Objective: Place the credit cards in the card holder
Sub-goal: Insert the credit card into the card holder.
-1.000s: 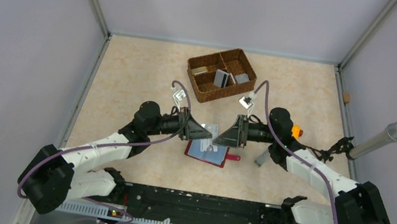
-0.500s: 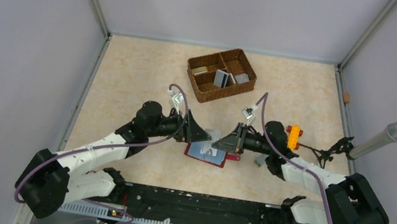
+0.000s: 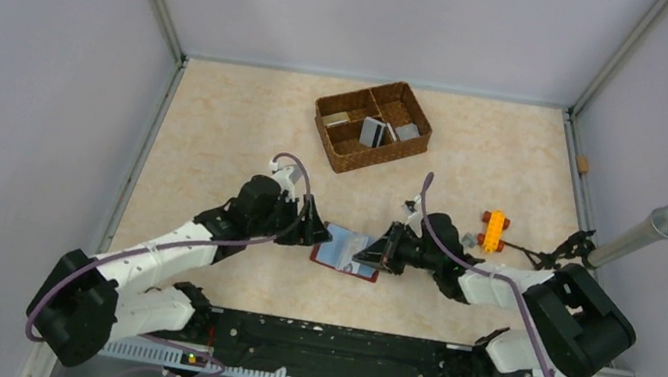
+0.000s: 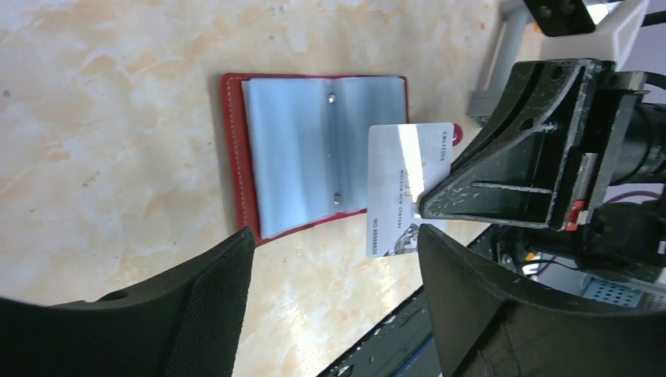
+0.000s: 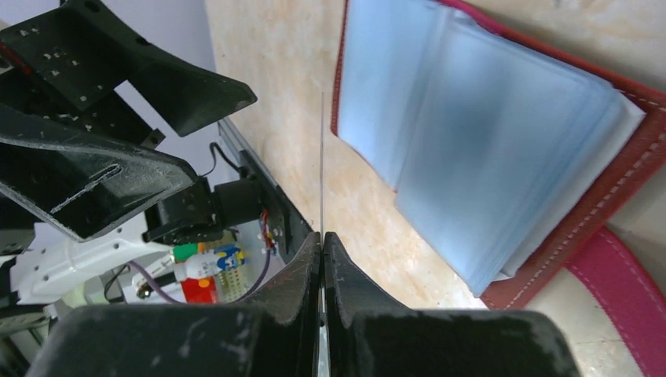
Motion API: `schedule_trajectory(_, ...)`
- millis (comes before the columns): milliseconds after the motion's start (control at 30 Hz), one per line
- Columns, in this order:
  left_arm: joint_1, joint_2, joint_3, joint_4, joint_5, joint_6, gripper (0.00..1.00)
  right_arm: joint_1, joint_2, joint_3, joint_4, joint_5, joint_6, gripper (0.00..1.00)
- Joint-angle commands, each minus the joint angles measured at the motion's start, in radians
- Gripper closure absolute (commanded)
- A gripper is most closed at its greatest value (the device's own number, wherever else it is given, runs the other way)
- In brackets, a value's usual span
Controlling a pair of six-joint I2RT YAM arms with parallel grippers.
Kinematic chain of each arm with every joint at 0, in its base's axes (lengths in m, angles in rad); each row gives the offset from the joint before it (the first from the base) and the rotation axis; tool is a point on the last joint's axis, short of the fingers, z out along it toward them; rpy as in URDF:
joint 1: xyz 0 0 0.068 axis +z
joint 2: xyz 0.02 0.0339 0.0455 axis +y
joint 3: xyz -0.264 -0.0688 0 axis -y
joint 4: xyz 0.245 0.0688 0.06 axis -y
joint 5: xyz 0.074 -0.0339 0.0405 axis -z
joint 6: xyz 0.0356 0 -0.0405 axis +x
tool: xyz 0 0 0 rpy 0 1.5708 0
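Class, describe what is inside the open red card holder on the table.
The card holder holds clear plastic pockets; the top ones show no card. Lower pockets are covered by them. The right gripper holds a card outside, hiding part of the holder's edge.

Card holder (image 4: 314, 149) lies open on the tabletop (image 4: 110, 133).
Right gripper (image 4: 428, 206) pinches a white credit card (image 4: 397, 196) at its edge; left gripper (image 4: 334, 236) stands spread.

Red card holder (image 4: 306, 149), white card (image 4: 404, 184)
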Motion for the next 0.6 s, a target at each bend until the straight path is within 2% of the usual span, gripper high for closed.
schedule_trajectory(0, 0.002, 0.04, 0.004, 0.002, -0.045, 0.05, 0.26, 0.02, 0.023, -0.021, 0.006, 0.088, 0.031, 1.0)
schedule_trajectory(233, 0.004, 0.138, 0.008, 0.043, -0.026, 0.071, 0.36, 0.021, 0.054, -0.026, -0.025, 0.118, 0.017, 1.0)
schedule_trajectory(567, 0.004, 0.239, 0.026, 0.101, -0.035, 0.11, 0.4, 0.021, 0.136, -0.017, 0.063, 0.104, 0.018, 1.0)
